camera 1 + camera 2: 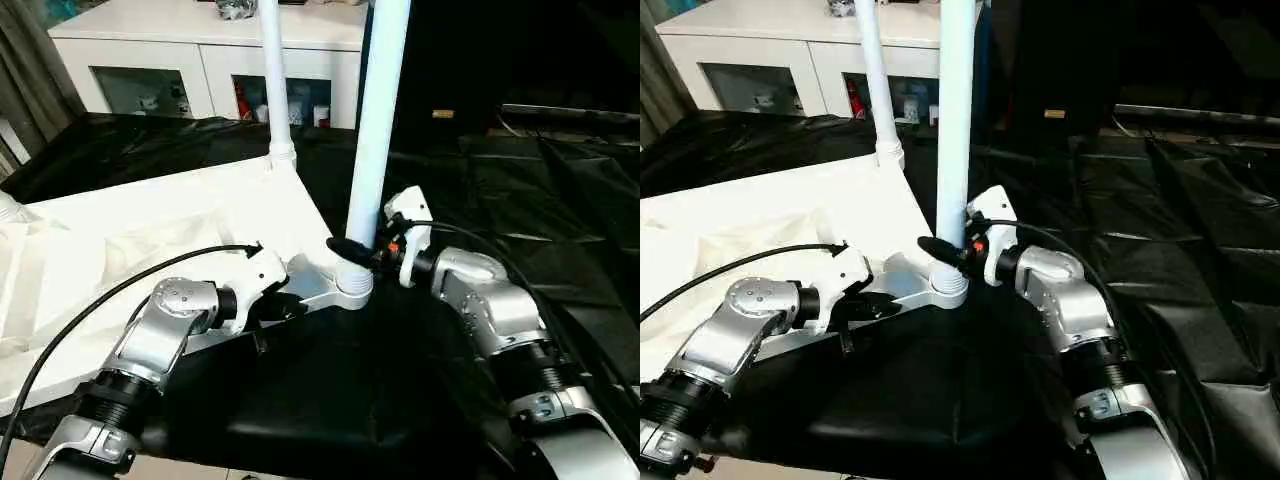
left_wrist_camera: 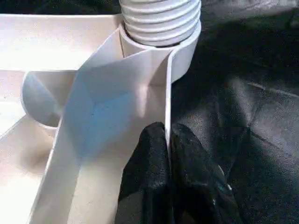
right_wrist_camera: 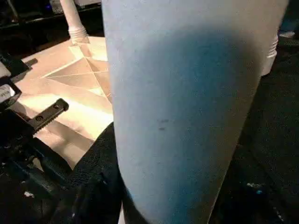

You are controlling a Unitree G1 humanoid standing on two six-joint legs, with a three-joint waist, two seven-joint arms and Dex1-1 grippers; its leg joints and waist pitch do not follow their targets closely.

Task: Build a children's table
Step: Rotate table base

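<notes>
The white tabletop (image 1: 150, 250) lies underside up on the black-draped work table. Two white legs stand upright in its corner sockets: a far leg (image 1: 274, 80) and a near leg (image 1: 377, 130), whose threaded end (image 2: 161, 21) sits in the near corner socket (image 1: 352, 290). My left gripper (image 1: 285, 305) is shut on the tabletop's thin rim wall just beside that socket, one black fingertip (image 2: 149, 154) on each side of it. At the near leg's lower part, my right gripper (image 1: 362, 250) is shut around the tube (image 3: 187, 102), with a black finger (image 3: 96, 182) against its side.
A white cabinet with glass doors (image 1: 200, 70) stands behind the work table. Black cloth (image 1: 520, 180) covers the table to the right and front. A black cable (image 1: 110, 290) loops over my left forearm. A curtain (image 1: 25, 60) hangs at the far left.
</notes>
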